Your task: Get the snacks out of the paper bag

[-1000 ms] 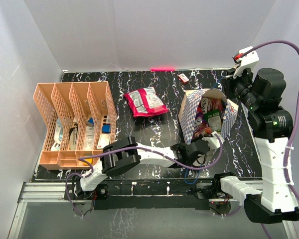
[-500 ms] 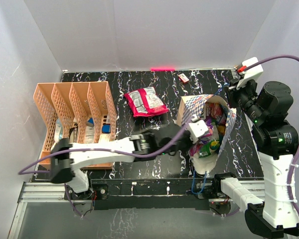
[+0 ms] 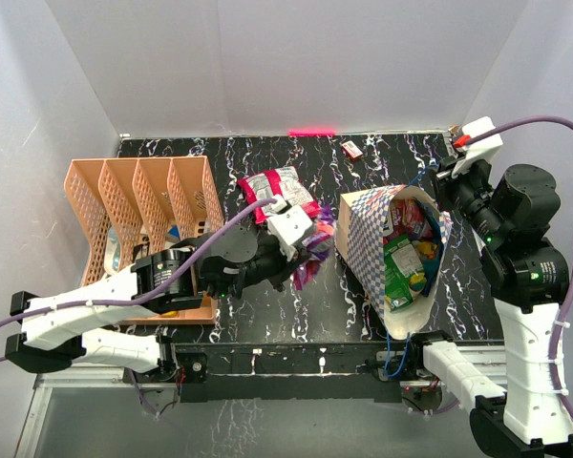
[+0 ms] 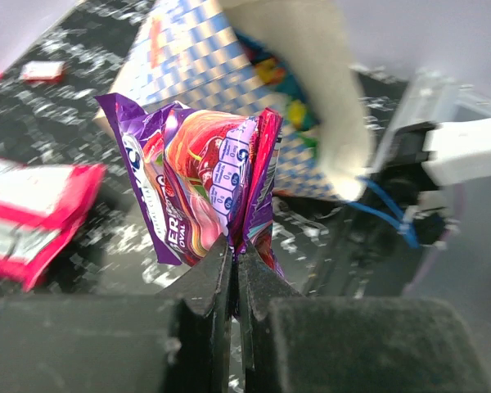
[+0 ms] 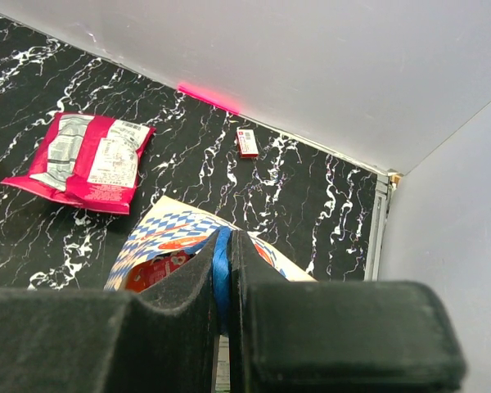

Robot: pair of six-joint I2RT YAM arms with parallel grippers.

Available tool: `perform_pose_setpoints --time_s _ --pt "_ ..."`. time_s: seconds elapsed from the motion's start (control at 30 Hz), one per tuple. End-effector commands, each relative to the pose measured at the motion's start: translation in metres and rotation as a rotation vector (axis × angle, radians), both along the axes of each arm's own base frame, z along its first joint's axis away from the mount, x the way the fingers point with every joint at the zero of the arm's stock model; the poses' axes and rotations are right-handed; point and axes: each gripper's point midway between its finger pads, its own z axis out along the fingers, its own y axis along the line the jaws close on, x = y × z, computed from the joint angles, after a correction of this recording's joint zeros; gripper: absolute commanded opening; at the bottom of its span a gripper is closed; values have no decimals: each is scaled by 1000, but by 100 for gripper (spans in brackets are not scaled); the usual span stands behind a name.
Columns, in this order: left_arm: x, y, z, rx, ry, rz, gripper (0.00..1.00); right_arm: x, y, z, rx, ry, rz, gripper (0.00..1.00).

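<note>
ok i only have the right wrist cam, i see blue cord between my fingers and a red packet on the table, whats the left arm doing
observer: the left gripper is shut on a purple packet, out of the paper bag and to its left.
operator: where on the bag is my gripper
observer: the right gripper, shut on the blue cord handle, is at the far right corner of the bag's open mouth.
operator: anything in the bag
observer: yes, a green packet and several others show in the mouth.
</note>
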Motion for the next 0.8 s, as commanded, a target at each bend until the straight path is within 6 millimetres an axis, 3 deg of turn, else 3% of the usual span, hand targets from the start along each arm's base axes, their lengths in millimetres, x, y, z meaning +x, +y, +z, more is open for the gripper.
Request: perform_pose_setpoints --time_s 0.0,0.13,0.3,0.47,0.6,0.67,0.77 --pt "49 57 3 124 -115 333 0 0 0 40 -1 -166 5 8" --pt "103 85 -15 255 -104 538 0 -2 1 41 -4 -167 11 8" --pt "188 107 -40 360 -64 714 0 -5 -1 43 -7 -169 5 8" --pt "262 114 -55 612 -305 876 0 -7 -1 44 -4 -167 4 8" --pt "304 87 -84 696 -478 745 0 -8 0 46 0 -167 8 8" --pt "316 70 -102 700 -484 596 0 -8 0 48 -2 -166 9 8" --pt "330 60 -137 768 -436 480 0 -9 -1 50 -3 -171 2 8"
